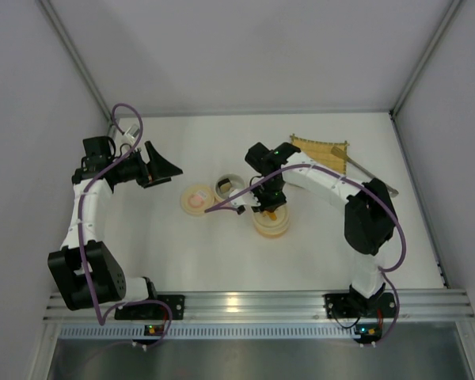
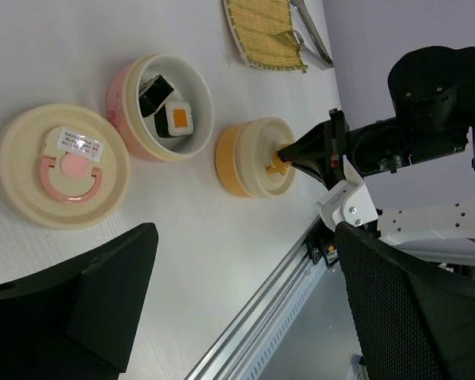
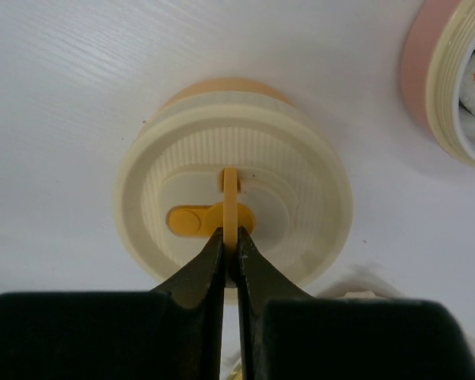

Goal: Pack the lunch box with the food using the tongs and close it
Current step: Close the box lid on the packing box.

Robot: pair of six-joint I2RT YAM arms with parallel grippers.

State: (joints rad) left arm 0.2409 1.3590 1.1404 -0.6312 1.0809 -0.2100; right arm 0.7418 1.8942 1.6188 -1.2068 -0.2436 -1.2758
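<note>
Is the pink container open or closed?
Open: the pink container has no lid on, and two sushi rolls show inside.

Right hand (image 1: pixel 267 208) atop orange lunch box (image 1: pixel 271 227)

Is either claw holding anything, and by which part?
The right gripper pinches the upright orange handle on the cream lid of the orange container. The left gripper holds nothing.

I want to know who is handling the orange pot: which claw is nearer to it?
Right. The right claw is shut on the lid handle of the orange pot; the left claw hangs open well off to its left, past the pink-handled lid.
</note>
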